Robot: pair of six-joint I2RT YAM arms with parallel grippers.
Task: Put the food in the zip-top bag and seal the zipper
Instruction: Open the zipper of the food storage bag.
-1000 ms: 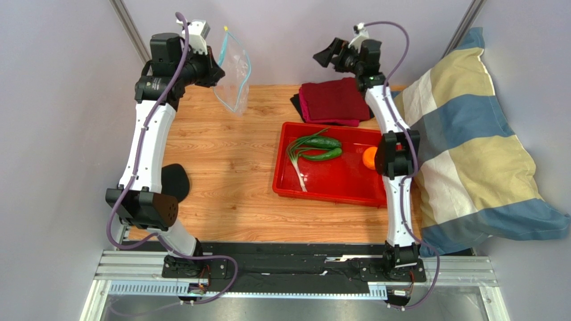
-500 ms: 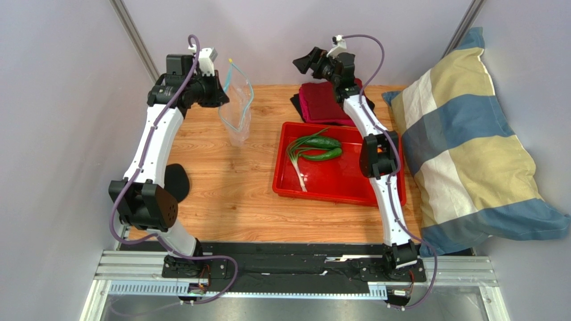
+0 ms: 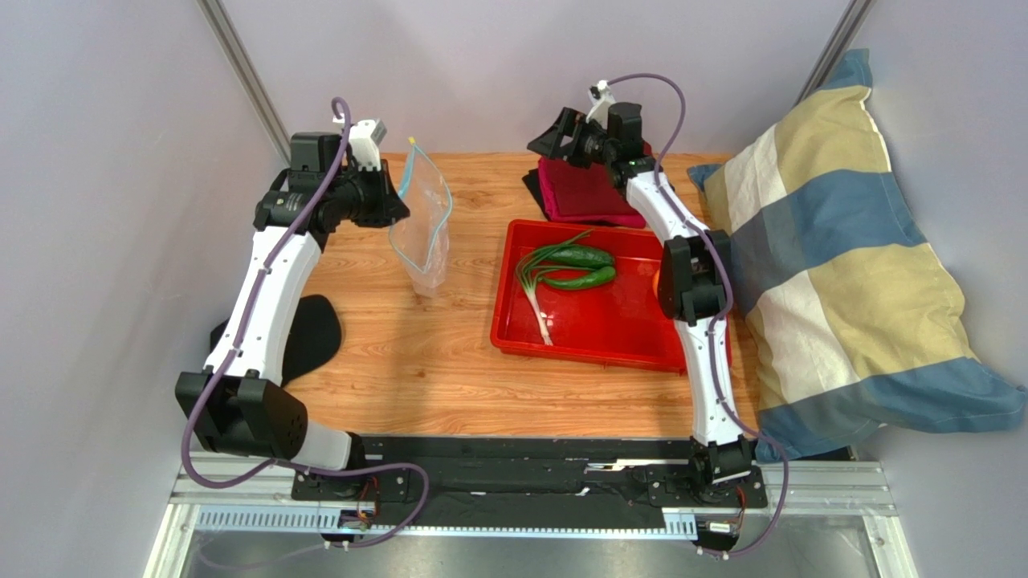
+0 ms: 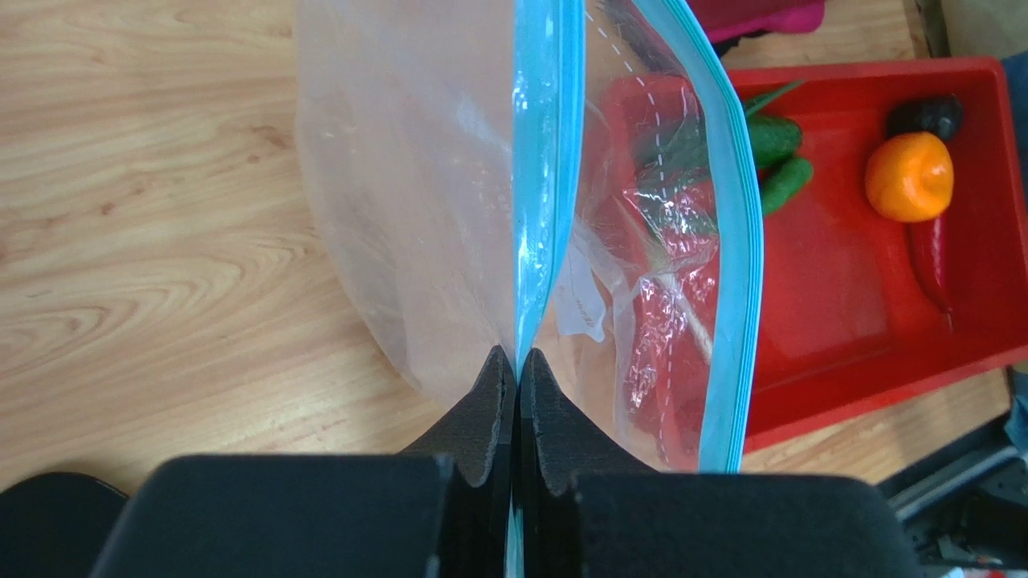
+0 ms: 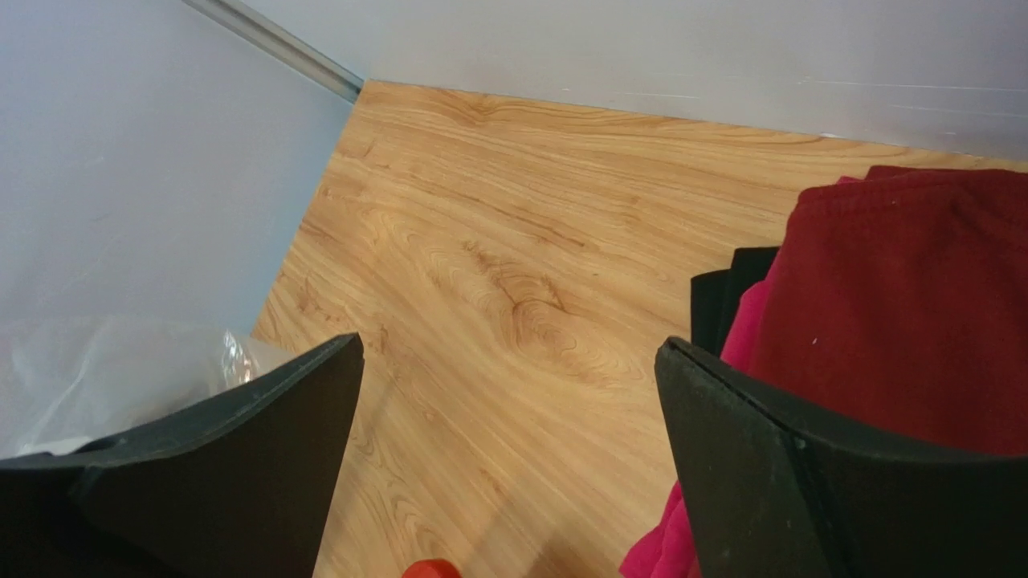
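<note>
My left gripper (image 3: 389, 200) is shut on one zipper strip (image 4: 537, 181) of the clear zip-top bag (image 3: 425, 235), which hangs mouth-up with its bottom at the wood. The other strip (image 4: 745, 241) bows away, so the mouth gapes. The food lies in the red tray (image 3: 603, 328): two green vegetables (image 3: 579, 258), a green onion (image 3: 537, 304). The left wrist view also shows the orange fruit (image 4: 909, 177), dark round piece (image 4: 927, 116) and red chili (image 4: 932, 259). My right gripper (image 3: 550, 130) is open and empty, high over the table's back, right of the bag.
Folded dark red and black cloths (image 3: 594, 181) lie behind the tray, under my right arm, and show in the right wrist view (image 5: 917, 301). A striped pillow (image 3: 845, 277) fills the right side. A black pad (image 3: 308, 331) lies at the left edge. Walls close the back.
My left gripper has brought the bag down and forward from the back wall until it hangs over the wood left of the tray. My right gripper has swung left and slightly lower, staying open.
</note>
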